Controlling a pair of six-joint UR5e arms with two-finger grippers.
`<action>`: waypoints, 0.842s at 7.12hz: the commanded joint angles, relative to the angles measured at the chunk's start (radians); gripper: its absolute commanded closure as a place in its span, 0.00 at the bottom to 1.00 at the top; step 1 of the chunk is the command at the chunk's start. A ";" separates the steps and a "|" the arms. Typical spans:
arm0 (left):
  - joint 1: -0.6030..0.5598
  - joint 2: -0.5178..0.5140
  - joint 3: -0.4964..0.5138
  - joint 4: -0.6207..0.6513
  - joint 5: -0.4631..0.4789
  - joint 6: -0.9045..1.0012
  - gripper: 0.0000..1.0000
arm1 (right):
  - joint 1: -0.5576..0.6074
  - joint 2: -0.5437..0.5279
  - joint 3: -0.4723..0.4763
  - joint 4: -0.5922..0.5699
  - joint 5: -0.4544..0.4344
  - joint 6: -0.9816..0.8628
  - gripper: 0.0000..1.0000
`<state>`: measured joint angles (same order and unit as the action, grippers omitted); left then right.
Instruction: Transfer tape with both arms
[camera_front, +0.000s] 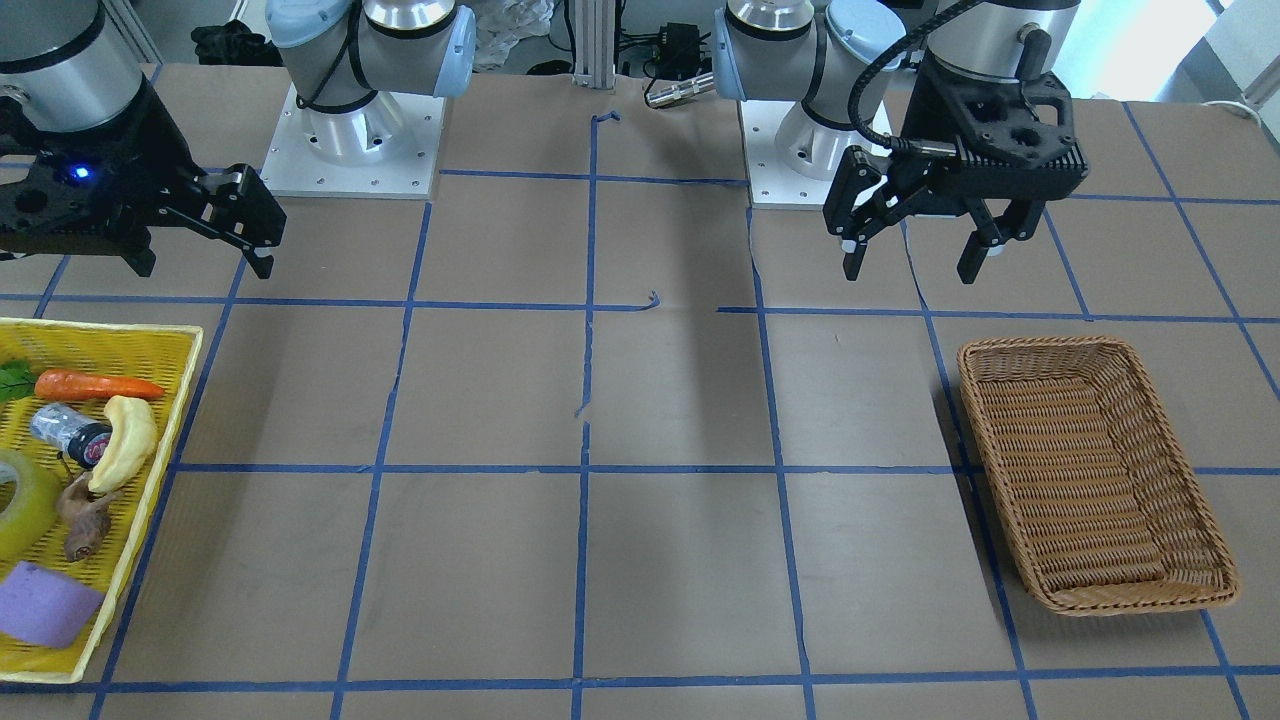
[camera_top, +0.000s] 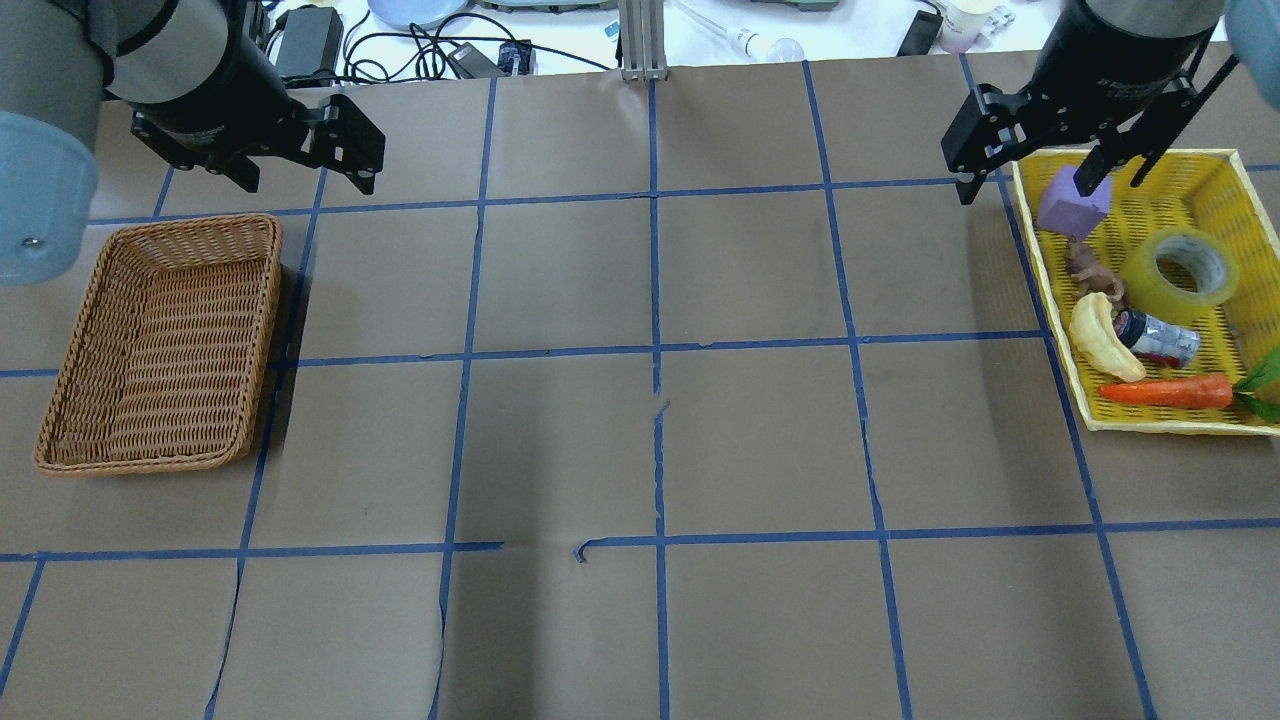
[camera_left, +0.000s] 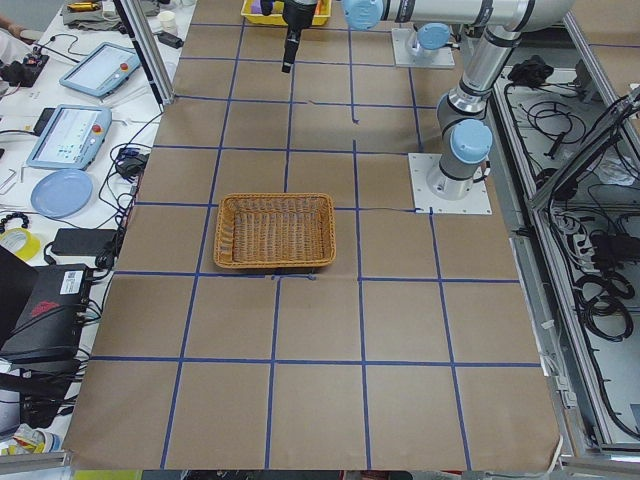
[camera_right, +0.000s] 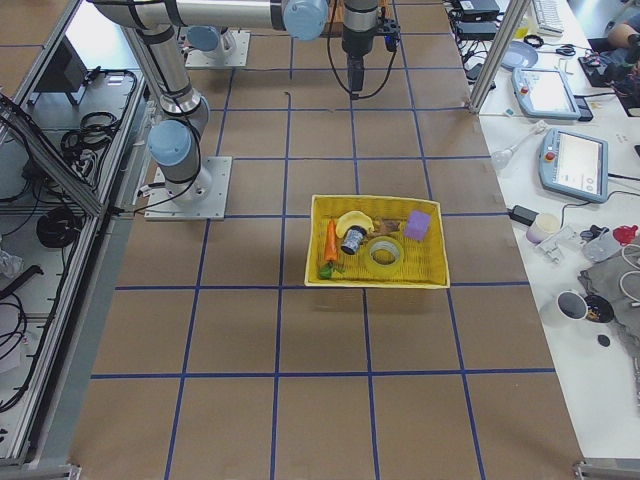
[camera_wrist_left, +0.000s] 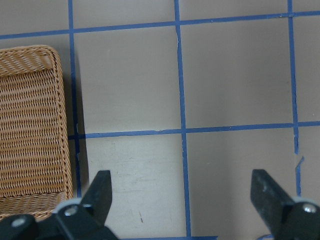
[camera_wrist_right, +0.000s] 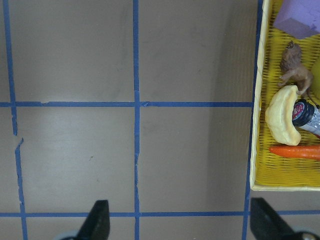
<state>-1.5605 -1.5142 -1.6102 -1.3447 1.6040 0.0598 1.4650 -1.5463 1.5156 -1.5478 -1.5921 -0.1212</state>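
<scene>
The tape lies in the yellow tray at the bench's right end. The right pincer hangs beside the tray and the left pincer hangs by the basket, each with its fingers apart.

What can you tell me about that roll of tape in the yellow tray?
The tape is a wide roll of glossy, translucent yellowish film wound on a pale inner ring. It lies flat, hole facing up, on the floor of the yellow mesh tray, among a purple block, a small brown figure and a little can. Nothing grips it; whether it touches its neighbours is unclear.
</scene>
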 joint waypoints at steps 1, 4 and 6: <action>0.000 0.002 -0.005 -0.005 -0.005 -0.005 0.00 | 0.000 0.000 0.000 0.000 0.000 0.000 0.00; 0.000 0.003 -0.011 -0.004 -0.006 -0.009 0.00 | 0.000 0.000 0.000 0.000 0.000 0.000 0.00; 0.000 0.003 -0.013 -0.004 -0.006 -0.011 0.00 | 0.000 0.000 0.000 0.002 0.000 0.000 0.00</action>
<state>-1.5601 -1.5110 -1.6215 -1.3485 1.5984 0.0500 1.4657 -1.5463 1.5156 -1.5474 -1.5923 -0.1211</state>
